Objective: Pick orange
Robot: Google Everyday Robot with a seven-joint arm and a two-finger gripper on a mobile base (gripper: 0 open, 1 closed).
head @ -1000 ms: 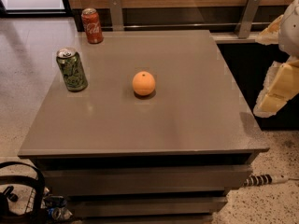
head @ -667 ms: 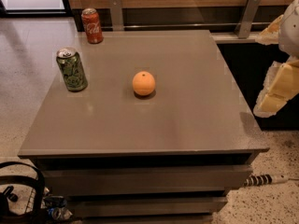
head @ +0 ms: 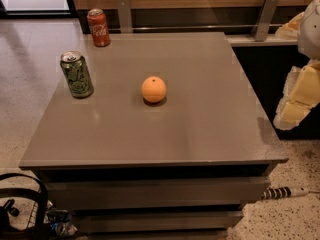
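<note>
The orange [head: 153,89] is a small round fruit with a dark stem dimple. It sits alone near the middle of the grey table top [head: 200,124]. My gripper [head: 299,98] is a cream and white shape at the right edge of the view. It hangs beyond the table's right side, well apart from the orange and holding nothing I can see.
A green can [head: 77,74] stands upright at the table's left. A red soda can [head: 98,27] stands at the far left corner. A wooden wall with metal brackets [head: 266,15] runs behind. A black basket [head: 22,209] lies on the floor at lower left.
</note>
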